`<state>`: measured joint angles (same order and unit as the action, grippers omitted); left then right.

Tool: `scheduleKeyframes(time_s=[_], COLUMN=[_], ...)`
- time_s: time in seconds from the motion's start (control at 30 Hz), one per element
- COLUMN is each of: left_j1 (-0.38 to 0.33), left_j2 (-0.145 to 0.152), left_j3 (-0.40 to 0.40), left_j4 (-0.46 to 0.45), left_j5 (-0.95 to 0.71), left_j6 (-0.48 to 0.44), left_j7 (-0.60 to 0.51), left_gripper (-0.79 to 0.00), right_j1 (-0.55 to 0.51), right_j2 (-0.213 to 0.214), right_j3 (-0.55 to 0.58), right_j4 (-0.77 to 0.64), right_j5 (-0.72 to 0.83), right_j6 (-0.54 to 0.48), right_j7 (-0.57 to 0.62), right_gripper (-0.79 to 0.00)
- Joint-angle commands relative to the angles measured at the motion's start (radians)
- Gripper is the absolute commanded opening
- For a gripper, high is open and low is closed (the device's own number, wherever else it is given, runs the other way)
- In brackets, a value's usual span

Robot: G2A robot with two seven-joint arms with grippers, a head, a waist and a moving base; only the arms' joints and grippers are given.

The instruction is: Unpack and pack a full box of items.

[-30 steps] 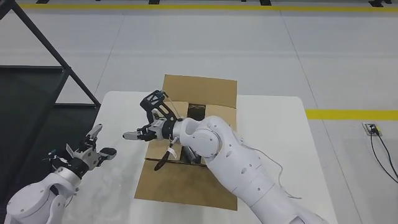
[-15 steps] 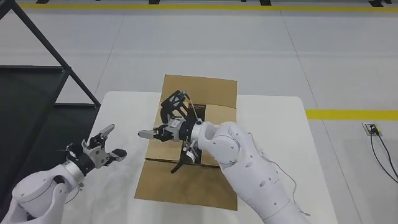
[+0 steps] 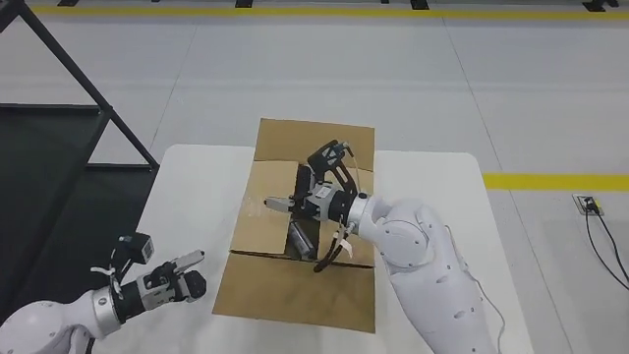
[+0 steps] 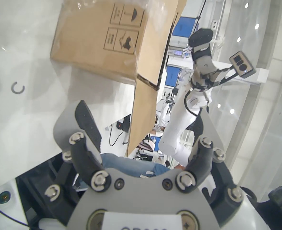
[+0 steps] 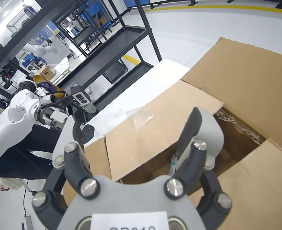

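Observation:
An open cardboard box (image 3: 314,143) stands mid-table with its front and back flaps folded outward. Dark items (image 3: 303,241) lie in its opening, mostly hidden by the arm; in the right wrist view a pale item (image 5: 173,162) shows inside beside crinkled paper (image 5: 239,125). My right gripper (image 3: 293,203) (image 5: 136,130) hovers open over the box's left flap (image 5: 155,125) and the opening, holding nothing. My left gripper (image 3: 185,281) (image 4: 141,125) stands open and empty near the table's front left corner, apart from the box (image 4: 95,32).
The white table (image 3: 432,187) has bare room left and right of the box. A black metal rack (image 3: 59,157) stands just off the table's left side. Clear tape (image 5: 141,118) clings to the left flap.
My right gripper has swung rightward from over the table's left part to above the box. The left arm has swung toward the front and to the right.

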<state>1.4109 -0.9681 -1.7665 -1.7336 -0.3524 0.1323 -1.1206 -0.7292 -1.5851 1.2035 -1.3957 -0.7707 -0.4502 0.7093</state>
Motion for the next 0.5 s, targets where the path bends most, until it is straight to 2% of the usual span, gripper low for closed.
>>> scheduleKeyframes(time_s=[0.0, 0.2, 0.47], left_j1=[-0.006, -0.037, -0.061], left_j2=[-0.001, -0.006, -0.009], left_j3=[0.034, 0.093, 0.089], left_j4=[-0.023, -0.041, -0.051], left_j5=[0.001, -0.044, -0.178], left_j6=[-0.003, 0.005, 0.038], left_j7=[0.004, 0.044, 0.088], left_gripper=[0.0, 0.0, 0.0], right_j1=[-0.013, -0.03, -0.08], right_j2=[0.001, 0.016, 0.04], right_j3=[0.001, 0.071, 0.139], right_j4=[-0.002, 0.007, -0.052], right_j5=[0.013, 0.077, 0.107], right_j6=[0.003, -0.009, -0.03], right_j7=[-0.022, -0.092, -0.124], right_gripper=[0.0, 0.0, 0.0])
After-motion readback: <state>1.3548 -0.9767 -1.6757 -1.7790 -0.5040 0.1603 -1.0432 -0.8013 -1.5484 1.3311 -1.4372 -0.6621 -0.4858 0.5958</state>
